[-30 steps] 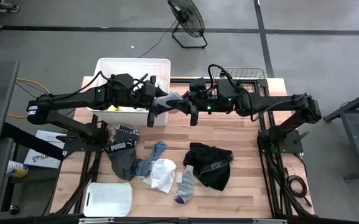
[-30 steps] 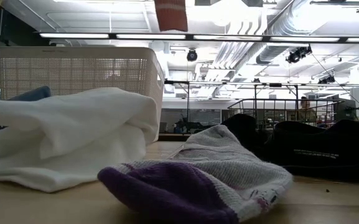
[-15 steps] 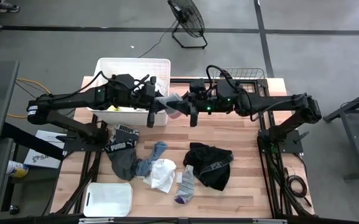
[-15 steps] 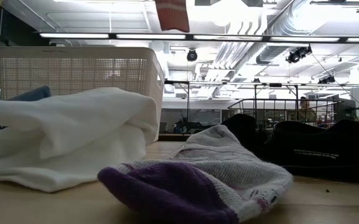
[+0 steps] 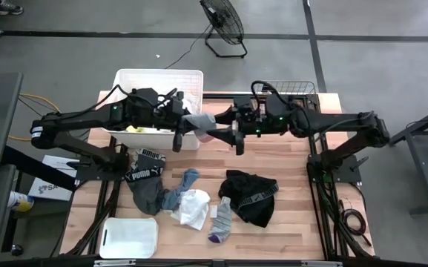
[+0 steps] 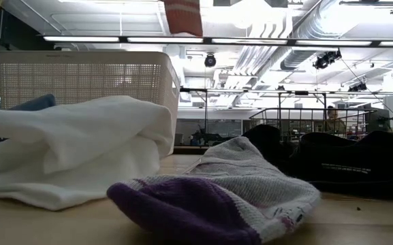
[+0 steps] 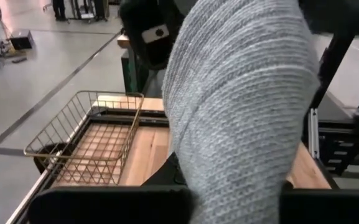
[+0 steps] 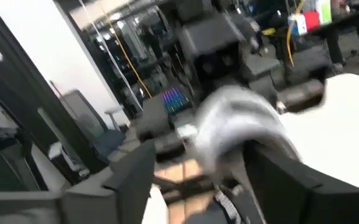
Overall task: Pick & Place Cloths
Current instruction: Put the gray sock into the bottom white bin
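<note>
My left gripper [image 5: 179,127] is shut on a grey sock with a pink end [image 5: 200,122], held in the air beside the white bin's near right corner [image 5: 191,137]. The sock fills the left wrist view [image 7: 241,106], and its pink striped end shows at the top of the low view [image 6: 182,13]. My right gripper [image 5: 236,130] is open just to the right of the sock. In the right wrist view the blurred sock [image 8: 235,121] shows between and beyond its fingers; I cannot tell whether they touch it. Other cloths lie on the table. My left gripper holds the grey sock between its two fingers [image 7: 104,205], coming level from the table's left. The sock's grey body [image 7: 229,186] fills the gap between them. The sock is lifted clear of the table, and its pink end [image 5: 214,135] droops toward the right gripper.
The white bin [image 5: 158,78] stands at the far left and a wire basket [image 5: 291,87] at the far right. On the near half lie a dark grey garment with lettered waistband [image 5: 145,174], a blue sock [image 5: 185,180], a white cloth [image 5: 193,208], a grey-purple sock [image 5: 221,219], a black garment [image 5: 251,196] and a white lid [image 5: 130,237].
My right gripper has drawn back toward the table's right edge, away from the sock. My left gripper has gone a little toward the bin with the sock, whose hanging pink end has shifted the same way.
</note>
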Robot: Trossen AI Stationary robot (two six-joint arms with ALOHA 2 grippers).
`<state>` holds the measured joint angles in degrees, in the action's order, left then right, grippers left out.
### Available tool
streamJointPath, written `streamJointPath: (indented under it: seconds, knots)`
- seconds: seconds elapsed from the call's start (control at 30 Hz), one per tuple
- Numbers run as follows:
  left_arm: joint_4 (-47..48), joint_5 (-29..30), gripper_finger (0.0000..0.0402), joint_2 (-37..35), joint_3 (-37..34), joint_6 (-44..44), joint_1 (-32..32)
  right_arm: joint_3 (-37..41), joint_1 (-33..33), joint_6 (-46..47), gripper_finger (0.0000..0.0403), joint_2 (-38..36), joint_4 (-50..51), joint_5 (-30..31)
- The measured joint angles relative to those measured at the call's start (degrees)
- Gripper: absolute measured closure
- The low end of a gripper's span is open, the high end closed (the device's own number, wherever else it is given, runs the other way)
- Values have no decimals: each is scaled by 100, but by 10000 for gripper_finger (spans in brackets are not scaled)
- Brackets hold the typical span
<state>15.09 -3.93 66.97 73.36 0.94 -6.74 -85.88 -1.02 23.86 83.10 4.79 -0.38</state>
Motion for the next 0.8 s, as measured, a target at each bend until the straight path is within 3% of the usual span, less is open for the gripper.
streamJointPath:
  seconds: [0.13, 0.3, 0.5, 0.8]
  knots:
    - [420, 34, 396, -258, 2, 253, 0, -1, 4, 9, 123, -208, 434, 4]
    - [1344, -231, 396, -598, 4, 622, 2, -1, 2, 15, 113, -439, 857, 11]
    - [2645, -1007, 396, -985, 4, 1317, 2, -1, 2, 24, 116, -587, 1086, 22]
    - [3744, -2101, 396, -1258, 7, 2046, 287, -1, 2, 26, 117, -587, 1313, 44]
